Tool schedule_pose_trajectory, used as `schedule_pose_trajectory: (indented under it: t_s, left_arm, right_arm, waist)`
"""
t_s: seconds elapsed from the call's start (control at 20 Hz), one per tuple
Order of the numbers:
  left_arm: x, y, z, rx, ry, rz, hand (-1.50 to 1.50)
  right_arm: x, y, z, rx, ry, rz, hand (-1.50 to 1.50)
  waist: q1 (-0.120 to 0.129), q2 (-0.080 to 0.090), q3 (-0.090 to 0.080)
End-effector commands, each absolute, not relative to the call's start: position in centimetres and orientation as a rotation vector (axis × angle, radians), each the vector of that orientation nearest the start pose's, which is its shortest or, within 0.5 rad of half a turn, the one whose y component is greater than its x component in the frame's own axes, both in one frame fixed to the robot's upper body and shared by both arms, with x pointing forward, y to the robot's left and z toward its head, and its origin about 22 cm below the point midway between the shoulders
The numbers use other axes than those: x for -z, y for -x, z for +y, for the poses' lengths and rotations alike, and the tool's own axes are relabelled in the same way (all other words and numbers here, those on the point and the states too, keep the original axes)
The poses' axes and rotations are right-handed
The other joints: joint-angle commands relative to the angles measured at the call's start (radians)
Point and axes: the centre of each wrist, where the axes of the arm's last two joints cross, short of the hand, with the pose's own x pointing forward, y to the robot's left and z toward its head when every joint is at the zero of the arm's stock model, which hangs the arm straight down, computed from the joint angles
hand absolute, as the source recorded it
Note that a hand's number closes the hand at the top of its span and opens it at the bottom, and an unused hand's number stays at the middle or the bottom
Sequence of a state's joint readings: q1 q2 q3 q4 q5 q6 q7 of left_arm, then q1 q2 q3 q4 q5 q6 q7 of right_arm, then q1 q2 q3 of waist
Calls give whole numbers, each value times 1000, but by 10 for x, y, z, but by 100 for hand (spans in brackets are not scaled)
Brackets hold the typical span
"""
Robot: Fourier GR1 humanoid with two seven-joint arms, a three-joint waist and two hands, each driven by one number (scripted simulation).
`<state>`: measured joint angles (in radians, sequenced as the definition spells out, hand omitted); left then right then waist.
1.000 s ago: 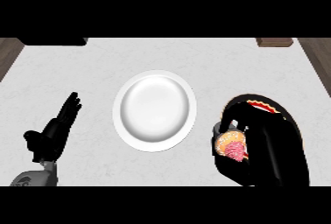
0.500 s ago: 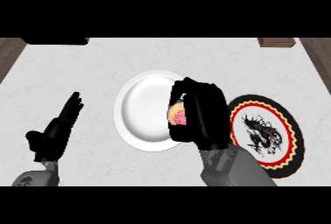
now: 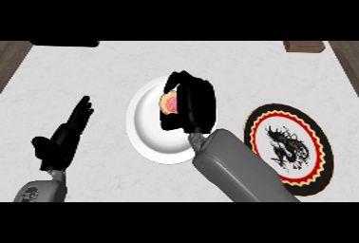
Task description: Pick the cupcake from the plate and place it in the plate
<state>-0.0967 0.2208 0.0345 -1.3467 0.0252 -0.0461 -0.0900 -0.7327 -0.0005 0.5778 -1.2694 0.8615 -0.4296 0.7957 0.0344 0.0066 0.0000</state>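
Right hand (image 3: 191, 107) is over the white plate (image 3: 151, 142) in the middle of the counter (image 3: 231, 66), and its fingers are curled around the cupcake (image 3: 169, 102), of which only a pink and yellow part shows at the left side of the hand. The grey forearm (image 3: 235, 168) comes in from the near right and crosses the near right rim of this plate. I cannot tell if the cupcake already touches the plate or hangs a little above it, because the hand hides its lower part. To the right, near the forearm, lies the black plate with the red and yellow border and a dragon figure (image 3: 289, 147); nothing is on it, so I judge that the cupcake comes from there and that the carrying step is almost at its end. The step in hand is the placing. The next move calls, in my opinion, for lowering the cupcake until it stands on the flat middle of the white plate, then opening the fingers and lifting the hand straight away, so that the cupcake does not tip or roll toward the rim. Left hand (image 3: 64, 135) rests at the near left of the counter with fingers straight, well apart from both plates, holding nothing.
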Motion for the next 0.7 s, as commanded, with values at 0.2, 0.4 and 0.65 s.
schedule_pose_trajectory:
  t_s: [0.2, 0.4, 0.65]
  left_arm:
    - [24, -257, 293, 172, -127, -1526, 0]
    - [23, -260, 285, 174, -117, -1527, 0]
    - [16, -256, 295, 149, -139, -1513, 0]
  right_arm:
    - [-89, -341, 1, -494, 801, -1507, -150]
    - [-83, -344, -3, -370, 737, -1542, -150]
    - [-73, -336, -30, -102, 671, -1670, -150]
  waist:
    - [8, 1, 0]
    - [6, 1, 0]
    - [-23, -5, 2]
